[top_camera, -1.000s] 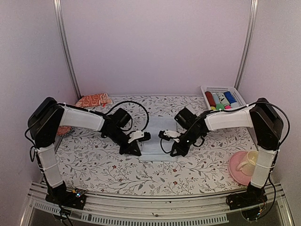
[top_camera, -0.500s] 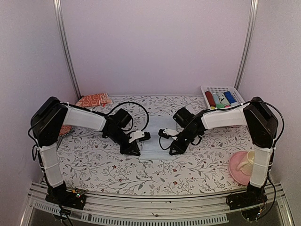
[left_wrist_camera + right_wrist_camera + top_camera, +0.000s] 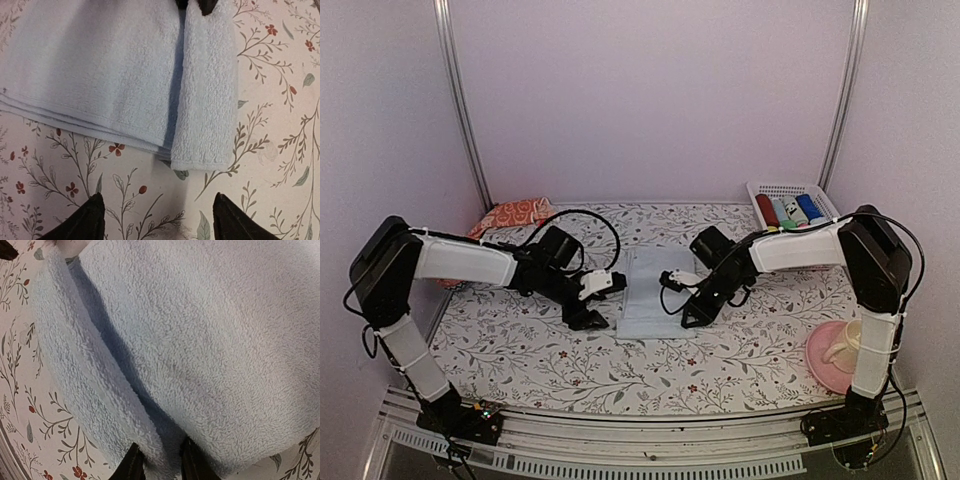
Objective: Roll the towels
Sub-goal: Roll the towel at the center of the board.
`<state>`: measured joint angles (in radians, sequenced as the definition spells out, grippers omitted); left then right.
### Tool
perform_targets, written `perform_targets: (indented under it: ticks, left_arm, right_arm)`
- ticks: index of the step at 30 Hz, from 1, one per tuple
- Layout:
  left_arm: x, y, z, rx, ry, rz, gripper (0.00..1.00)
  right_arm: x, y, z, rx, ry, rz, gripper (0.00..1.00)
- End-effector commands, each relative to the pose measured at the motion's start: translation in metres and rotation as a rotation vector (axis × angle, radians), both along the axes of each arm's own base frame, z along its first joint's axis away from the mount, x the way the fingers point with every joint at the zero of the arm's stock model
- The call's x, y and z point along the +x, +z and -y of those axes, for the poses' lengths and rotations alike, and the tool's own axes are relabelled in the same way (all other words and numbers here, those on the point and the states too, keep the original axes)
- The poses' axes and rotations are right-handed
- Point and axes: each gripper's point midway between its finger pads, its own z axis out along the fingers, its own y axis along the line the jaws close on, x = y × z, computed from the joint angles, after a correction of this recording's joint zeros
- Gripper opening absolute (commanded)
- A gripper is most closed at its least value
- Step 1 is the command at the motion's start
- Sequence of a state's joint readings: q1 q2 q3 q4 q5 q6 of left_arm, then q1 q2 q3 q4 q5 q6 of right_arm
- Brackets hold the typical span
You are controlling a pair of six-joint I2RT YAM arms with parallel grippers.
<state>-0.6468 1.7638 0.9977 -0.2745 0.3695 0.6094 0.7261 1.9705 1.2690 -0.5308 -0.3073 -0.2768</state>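
Two towels: blue one (image 3: pixel 650 300) flat with an edge turned over, orange one (image 3: pixel 515 213) crumpled. Left jaws spread, right jaws unclear.

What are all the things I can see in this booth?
light blue terry towel: one, folded, table centre
orange-red printed cloth towel: one, crumpled, far left corner
white plastic basket: one, far right corner
small coloured items: several, red, green, blue and pink, in the basket; too small to identify
pink plate: one, near right edge
pale cup: one, on the plate
floral tablecloth: one, white with a vine print, covering the table
left gripper: one, black, open, just short of the blue towel
right gripper: one, black, fingers on either side of the blue towel's fold
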Motion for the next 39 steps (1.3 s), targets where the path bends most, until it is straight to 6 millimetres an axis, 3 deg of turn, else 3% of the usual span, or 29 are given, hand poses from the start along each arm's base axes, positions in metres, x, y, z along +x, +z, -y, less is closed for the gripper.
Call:
perform_targets:
  ticks: [1, 7, 17, 23, 34, 39]
  left_arm:
    - [0.008, 0.028, -0.002, -0.068, -0.078, 0.267, 0.75]
    - [-0.012, 0.018, 0.003, -0.004, -0.226, 0.578, 0.72]
    - [-0.037, 0.012, 0.027, 0.015, -0.314, 0.711, 0.68]
    - [-0.052, -0.004, 0.035, 0.072, -0.384, 0.766, 0.64]
    - [-0.046, -0.033, 0.04, 0.189, -0.377, 0.793, 0.58]
    - [-0.042, -0.044, 0.04, 0.237, -0.369, 0.797, 0.5]
  right_arm:
    - [0.013, -0.009, 0.017, -0.035, -0.076, -0.026, 0.28]
    - [0.011, -0.013, 0.02, -0.022, -0.098, -0.074, 0.28]
    - [0.01, -0.019, 0.023, -0.019, -0.113, -0.109, 0.27]
    - [0.012, -0.017, 0.024, -0.014, -0.118, -0.107, 0.26]
    - [0.01, -0.018, 0.025, -0.014, -0.119, -0.11, 0.25]
    - [0.011, -0.018, 0.024, -0.011, -0.12, -0.111, 0.25]
